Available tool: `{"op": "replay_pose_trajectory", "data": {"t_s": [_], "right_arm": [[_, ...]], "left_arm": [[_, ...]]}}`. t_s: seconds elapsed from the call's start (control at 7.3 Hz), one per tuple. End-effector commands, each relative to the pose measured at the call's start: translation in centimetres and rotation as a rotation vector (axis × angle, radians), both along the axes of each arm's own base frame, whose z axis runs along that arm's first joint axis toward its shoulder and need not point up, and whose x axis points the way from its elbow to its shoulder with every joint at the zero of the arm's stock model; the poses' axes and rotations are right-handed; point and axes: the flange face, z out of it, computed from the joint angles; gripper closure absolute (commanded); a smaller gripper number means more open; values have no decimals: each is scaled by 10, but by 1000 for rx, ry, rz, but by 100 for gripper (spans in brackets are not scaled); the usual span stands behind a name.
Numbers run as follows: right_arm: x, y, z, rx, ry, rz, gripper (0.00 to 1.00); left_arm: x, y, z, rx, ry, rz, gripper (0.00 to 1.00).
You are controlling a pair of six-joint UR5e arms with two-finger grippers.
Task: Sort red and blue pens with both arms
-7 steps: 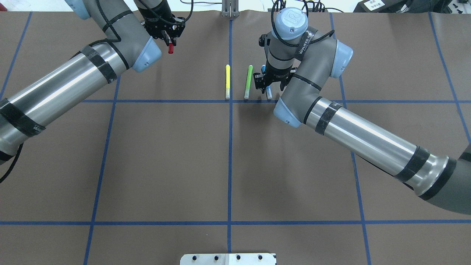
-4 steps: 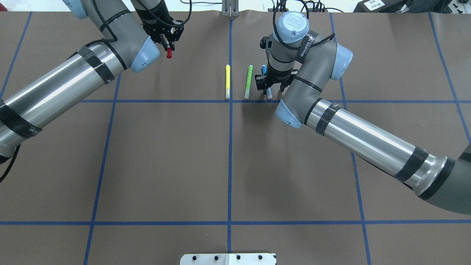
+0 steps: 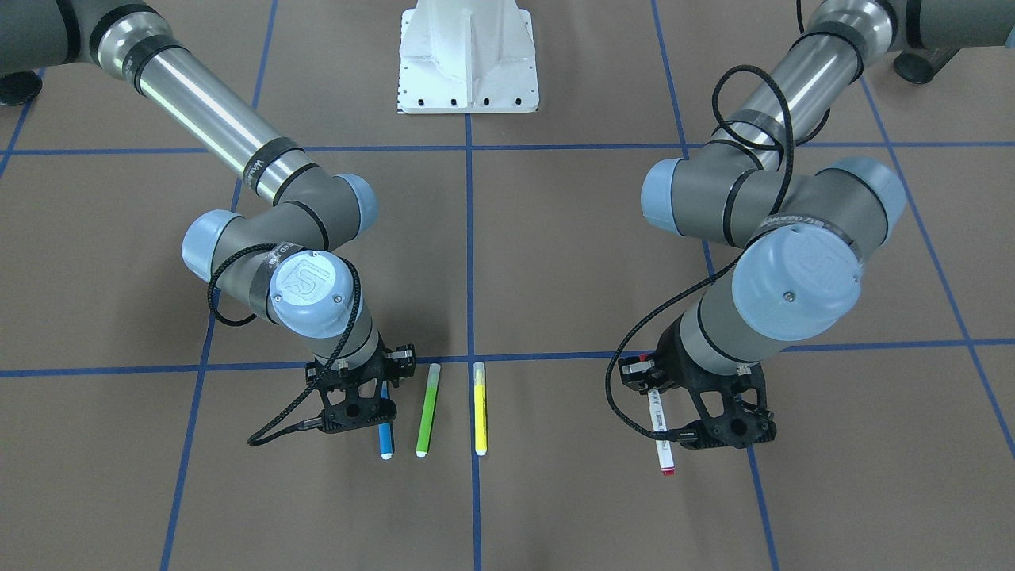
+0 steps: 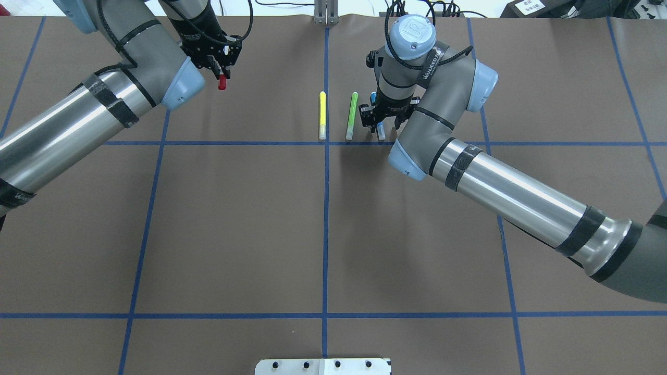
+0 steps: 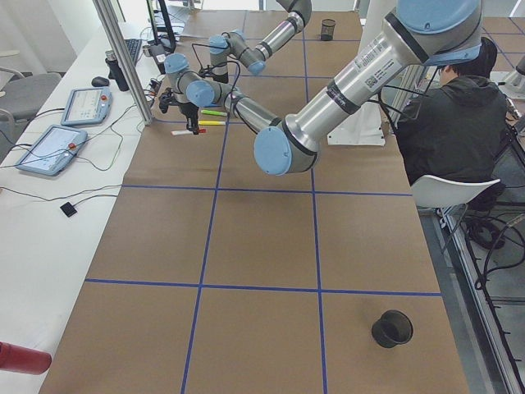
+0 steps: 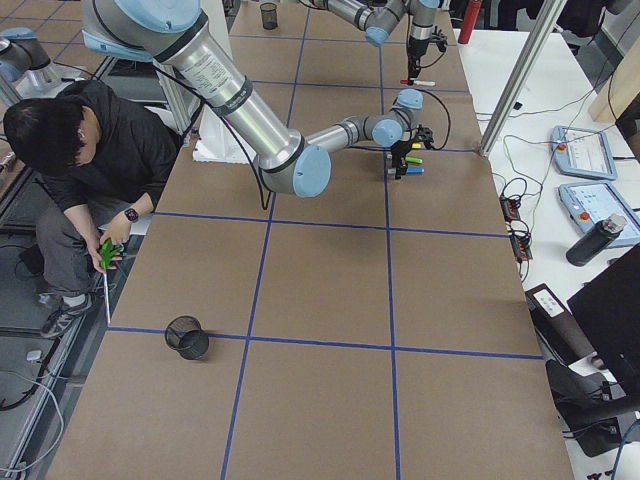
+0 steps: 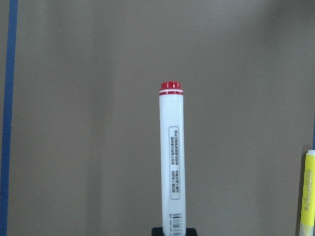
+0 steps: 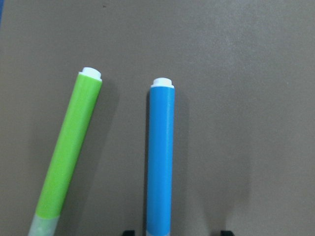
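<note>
Two pens are being handled. Nearer the robot, the blue pen [image 8: 161, 157] is lying on the table [image 4: 234, 219], just beside the green marker [image 8: 69, 147], and is being straddled by the right gripper [image 4: 380, 125], its fingers spread wide. Farther out, the red pen [image 7: 172, 162] is being gripped tight by the left gripper [image 4: 220, 66], red end sticking out, well apart from the yellow marker [image 4: 322, 114].

Two markers [image 4: 352, 115] lie between the right pen [image 8: 160, 157], just beside them, and the left pen [image 7: 171, 162], well apart.
</note>
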Motion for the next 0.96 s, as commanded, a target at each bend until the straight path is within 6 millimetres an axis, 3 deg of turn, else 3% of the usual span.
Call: {"op": "replay_pose_trajectory", "data": {"t_s": [0.0,0.27,0.68,0.82], "right_arm": [[-5,1,-1,4,9,1,39],[-10,4,1,9,18,1,44],[-10,4,0,8,16,1,100],[-10,4,0,8,16,1,100]], "left_arm": [[-3,2,6,-3,1,4,100],[-3,2,4,0,2,4,100],[-3,2,6,-1,1,5,100],[-3,2,6,-1,1,5,100]]}}
